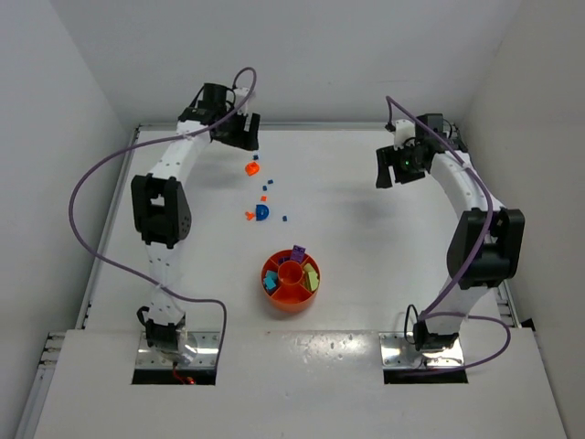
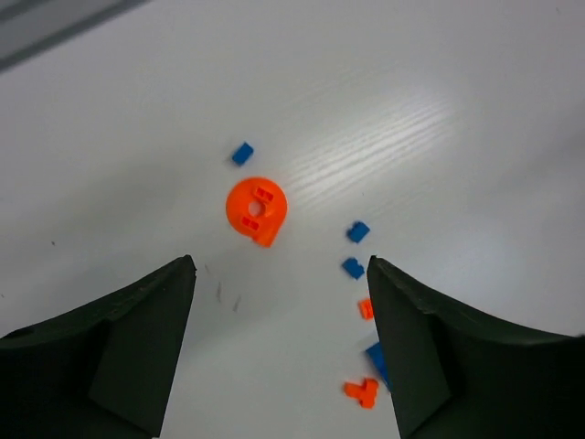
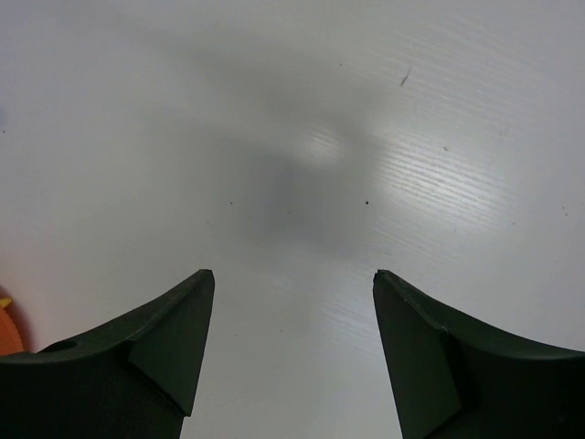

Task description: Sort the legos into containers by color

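Boxed in by plain white walls (image 1: 320, 55) behind and beside the white tabletop (image 1: 366, 238), softly, evenly lit.

A white table (image 1: 366, 238) is enclosed by a white back wall (image 1: 302, 55) on the far side, a left wall (image 1: 46, 137) and a right wall (image 1: 539, 110). Along the near edge a separate white panel (image 1: 302, 384) is laid, and in its two cut-outs a left metal plate (image 1: 208, 344) and a right metal plate (image 1: 393, 352) are set. In the right wrist view the tabletop is marked by a dark speck (image 3: 367, 203) and a short scratch (image 3: 405, 78), and a soft grey shadow (image 3: 302, 192) is cast on it.
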You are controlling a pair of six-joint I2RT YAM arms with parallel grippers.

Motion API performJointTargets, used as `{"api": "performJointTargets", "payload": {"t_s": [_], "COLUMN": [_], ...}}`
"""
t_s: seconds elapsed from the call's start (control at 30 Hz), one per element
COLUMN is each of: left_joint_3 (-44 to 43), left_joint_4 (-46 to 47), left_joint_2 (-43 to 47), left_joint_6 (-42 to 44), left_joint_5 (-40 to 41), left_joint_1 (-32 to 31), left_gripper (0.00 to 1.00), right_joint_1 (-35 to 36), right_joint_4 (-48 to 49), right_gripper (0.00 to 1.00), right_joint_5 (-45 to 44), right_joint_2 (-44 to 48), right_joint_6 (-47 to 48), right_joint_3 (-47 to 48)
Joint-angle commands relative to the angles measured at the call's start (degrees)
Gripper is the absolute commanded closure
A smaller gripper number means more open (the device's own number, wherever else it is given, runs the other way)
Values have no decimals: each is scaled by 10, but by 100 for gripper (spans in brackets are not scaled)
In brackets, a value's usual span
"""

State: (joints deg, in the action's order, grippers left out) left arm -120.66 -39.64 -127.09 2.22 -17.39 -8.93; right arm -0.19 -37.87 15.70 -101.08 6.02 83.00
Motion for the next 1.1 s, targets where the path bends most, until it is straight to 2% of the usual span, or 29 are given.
{"api": "performJointTargets", "payload": {"t_s": [0.0,0.03,0.07,0.1,0.13,0.27,0.47,0.57,0.87,1.07], "left_joint_3": [-39,-39,-39,-39,-39,-39,-62,-79,-79,-79], "left_joint_4": [28,42,49,55,61,103,134,140,145,151], "left_joint_2": [-26,-38,-43,-48,-54,-79,-113,-131,-149,-160], "left_joint_6": [-17,-26,-37,-58,-66,-81,-81,-92,-110,-115], "left_joint_5": [16,23,23,30,30,71,123,147,200,200], "left_joint_1": [-10,-10,-15,-15,-15,-35,-54,-59,-59,-59], "left_gripper": [20,39,49,56,59,59,42,39,38,39], "right_joint_1": [-2,-2,-2,-2,-2,-2,-2,-2,-2,-2], "right_joint_4": [9,10,15,15,15,15,15,20,20,25], "right_gripper": [30,30,30,30,30,30,30,30,30,30], "right_joint_5": [3,3,-3,-3,-3,-9,-9,-9,-9,-3], "right_joint_2": [19,25,25,25,25,25,25,25,25,19], "right_joint_6": [-4,-4,-4,-4,-4,-15,-15,-21,-21,-26], "right_joint_3": [-11,-11,-16,-16,-16,-16,-21,-27,-27,-27]}}
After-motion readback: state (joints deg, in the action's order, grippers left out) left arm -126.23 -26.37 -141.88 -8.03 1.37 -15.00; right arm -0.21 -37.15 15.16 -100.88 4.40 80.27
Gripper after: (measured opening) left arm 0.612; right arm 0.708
